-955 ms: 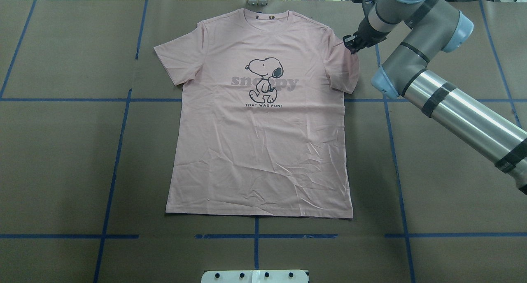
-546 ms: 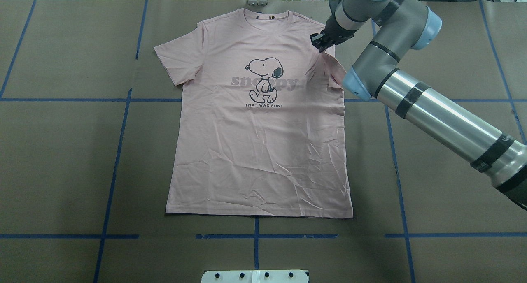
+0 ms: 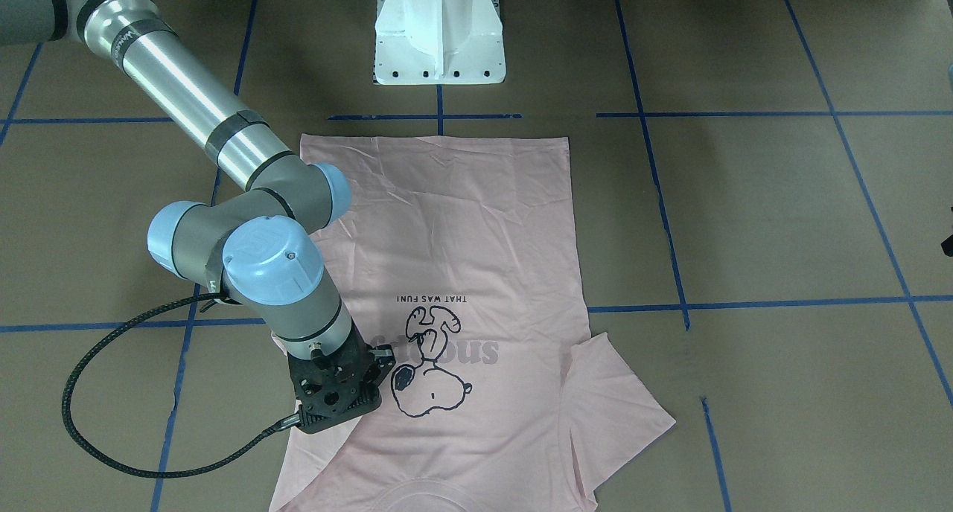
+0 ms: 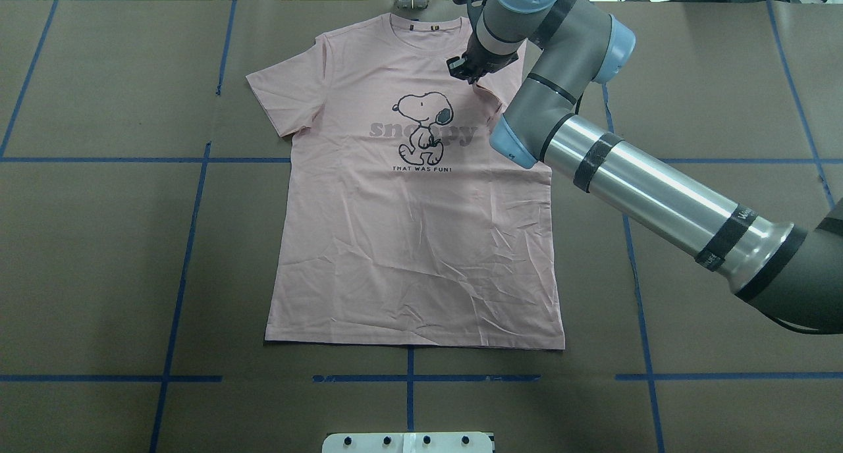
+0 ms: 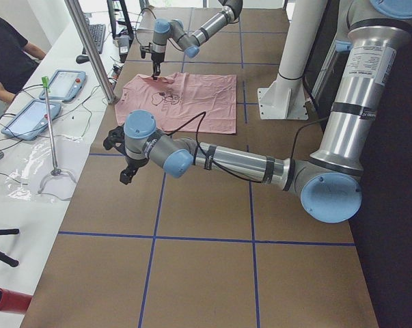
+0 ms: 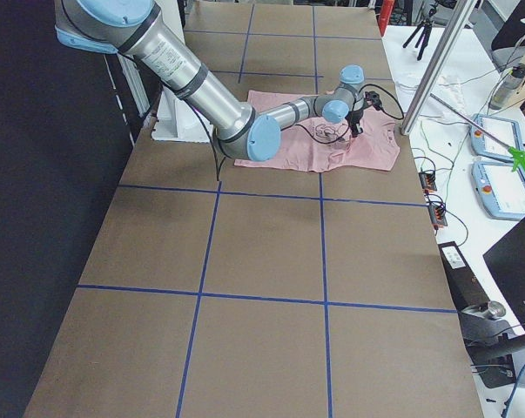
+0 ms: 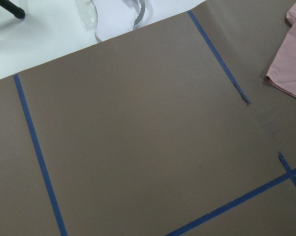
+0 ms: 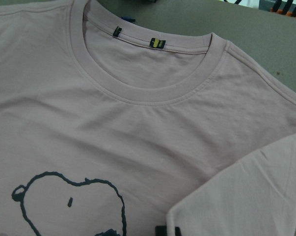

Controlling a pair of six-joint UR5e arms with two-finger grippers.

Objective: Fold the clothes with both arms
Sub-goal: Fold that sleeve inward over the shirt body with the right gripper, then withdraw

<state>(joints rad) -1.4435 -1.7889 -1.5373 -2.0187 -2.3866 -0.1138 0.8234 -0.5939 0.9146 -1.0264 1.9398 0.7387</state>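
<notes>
Front-facing camera: I count one pink T-shirt point(image 3: 461, 222), lying print-up on the brown paper table point(image 3: 782, 214), with its hem toward the white pedestal point(image 3: 439, 36) at top centre. Only a bit of the left arm shows here, at the right edge; the right arm point(image 3: 186, 95) comes in from the upper left. Its right gripper point(image 3: 336, 404) is a little above the shirt at lower left, just beside the dog print point(image 3: 432, 378). The flat sleeve point(image 3: 622, 415) at lower right lies spread out.

Overhead: the single shirt fills the middle of the frame, collar at the top. The right arm enters from the right edge. The gripper sits upper centre, just right of the dog's head, pinched on the folded sleeve point(image 4: 487, 103), which is turned in over the chest. The flat sleeve is at upper left.

Left side view: I see both arms. The left arm point(image 5: 246, 164) is near and large. Its left gripper point(image 5: 127, 175) hangs over bare paper at middle left, well apart from the shirt, and it is open. Far off at the top, the right gripper meets the shirt. One operator point(image 5: 7, 55) is at upper left, and two pendants point(image 5: 62, 85) lie on the white bench.

Right side view: only the right arm shows, reaching the shirt in the upper centre.

Left wrist: brown paper, blue tape point(image 7: 37, 152) and one pink sleeve corner at the right edge.

Right wrist: the collar point(image 8: 148, 96) carries two neck tags point(image 8: 158, 43). The folded sleeve lies at lower right, its hem running to a dark fingertip point(image 8: 167, 231).
</notes>
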